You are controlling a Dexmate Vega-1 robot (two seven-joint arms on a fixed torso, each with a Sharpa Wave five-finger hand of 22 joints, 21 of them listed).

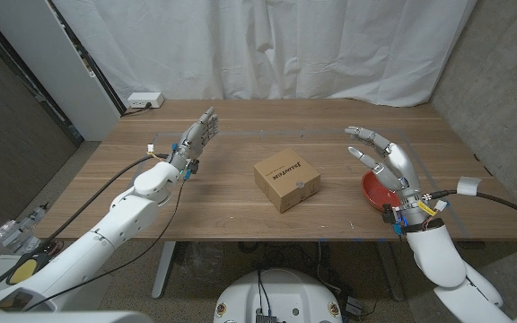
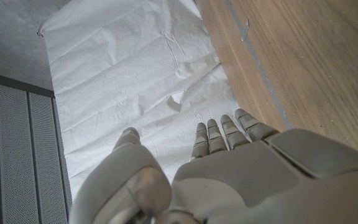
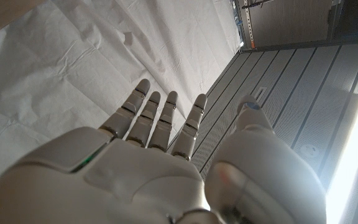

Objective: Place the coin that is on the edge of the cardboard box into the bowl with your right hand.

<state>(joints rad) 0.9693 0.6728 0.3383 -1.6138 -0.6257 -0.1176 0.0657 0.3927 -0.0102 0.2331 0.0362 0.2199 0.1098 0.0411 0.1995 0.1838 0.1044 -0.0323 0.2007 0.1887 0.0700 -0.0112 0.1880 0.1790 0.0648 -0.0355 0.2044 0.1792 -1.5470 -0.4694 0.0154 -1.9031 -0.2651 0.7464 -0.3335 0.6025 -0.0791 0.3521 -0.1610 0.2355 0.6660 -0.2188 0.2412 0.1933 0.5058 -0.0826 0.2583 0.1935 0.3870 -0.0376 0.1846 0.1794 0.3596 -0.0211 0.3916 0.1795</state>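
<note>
A small cardboard box (image 1: pixel 286 181) sits near the middle of the wooden table (image 1: pixel 240 211). A silvery coin (image 1: pixel 302 182) is on its front side near the right edge. The red bowl (image 1: pixel 375 190) stands at the table's right side, partly hidden behind my right hand (image 1: pixel 384 163). That hand is raised above the bowl with fingers spread and nothing in it; its fingers (image 3: pixel 157 118) point at the white curtain. My left hand (image 1: pixel 195 139) hovers over the left part of the table, fingers (image 2: pixel 219 134) straight and apart, holding nothing.
A white power strip (image 1: pixel 144 100) lies at the table's far left corner. A white curtain (image 1: pixel 267 45) hangs behind the table. A small bit of tape (image 1: pixel 152 149) is on the wood near my left hand.
</note>
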